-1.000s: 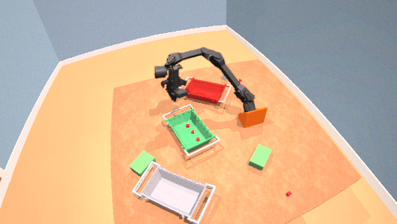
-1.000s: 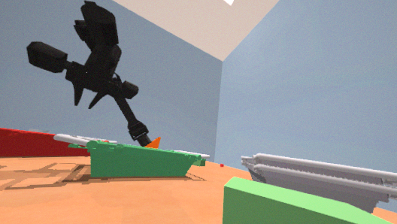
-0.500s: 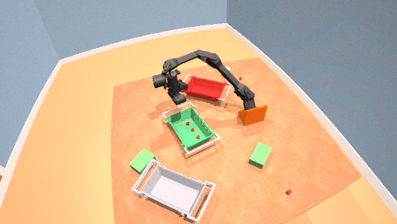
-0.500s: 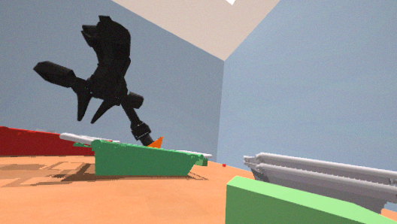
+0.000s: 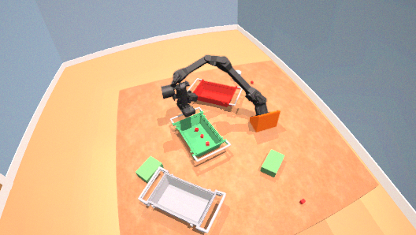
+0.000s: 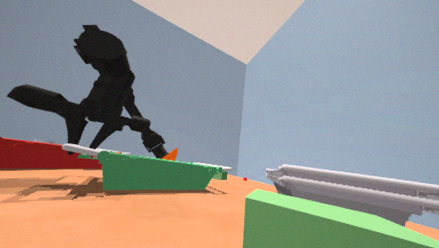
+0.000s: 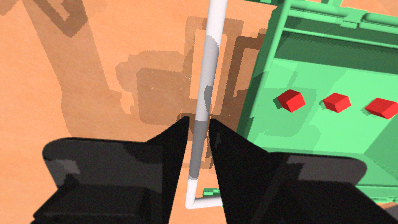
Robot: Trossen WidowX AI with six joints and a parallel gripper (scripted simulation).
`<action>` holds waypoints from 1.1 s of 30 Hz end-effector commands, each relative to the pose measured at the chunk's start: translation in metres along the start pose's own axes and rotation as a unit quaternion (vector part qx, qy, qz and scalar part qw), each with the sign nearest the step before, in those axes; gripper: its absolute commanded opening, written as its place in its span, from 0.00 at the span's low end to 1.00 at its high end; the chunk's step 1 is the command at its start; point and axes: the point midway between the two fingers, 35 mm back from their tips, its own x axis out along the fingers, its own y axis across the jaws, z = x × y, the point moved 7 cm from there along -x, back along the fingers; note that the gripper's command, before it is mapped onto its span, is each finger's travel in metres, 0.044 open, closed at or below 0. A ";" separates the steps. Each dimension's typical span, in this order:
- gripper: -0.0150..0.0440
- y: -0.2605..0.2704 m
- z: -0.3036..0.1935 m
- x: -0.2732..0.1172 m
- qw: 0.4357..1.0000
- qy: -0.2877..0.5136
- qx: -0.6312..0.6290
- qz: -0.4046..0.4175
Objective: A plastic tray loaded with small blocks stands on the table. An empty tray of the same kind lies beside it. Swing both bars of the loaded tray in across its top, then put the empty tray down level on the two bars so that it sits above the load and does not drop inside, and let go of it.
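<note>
The green tray (image 5: 190, 138) (image 6: 154, 175) (image 7: 345, 140) holds three red blocks (image 5: 202, 136) (image 7: 291, 101). Its far bar (image 6: 68, 146) (image 7: 216, 20) and near bar (image 5: 213, 153) are swung out over its ends. My gripper (image 6: 82, 151) (image 7: 199, 122) points down at the far bar, its fingers narrowly open, one on each side of the bar in the wrist view. Gaps show between bar and fingers; whether the tips reach below the bar is unclear. An empty white tray (image 5: 181, 199) (image 6: 345, 200) stands at the front, its bars out over its ends.
An empty red tray (image 5: 217, 92) (image 6: 33, 156) with white bars swung out stands behind the green one. Light green blocks (image 5: 150, 169) (image 5: 273, 162) (image 6: 312, 225) lie left and right. The orange panel (image 5: 265, 121) is at the arm's base. A loose red cube (image 5: 302, 201) lies front right.
</note>
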 end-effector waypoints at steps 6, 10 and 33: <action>0.40 -0.004 0.001 0.005 1.000 -0.001 -0.003 0.002; 0.40 -0.013 0.001 -0.012 1.000 -0.001 -0.003 0.002; 0.40 -0.075 0.002 -0.004 1.000 0.000 -0.004 0.000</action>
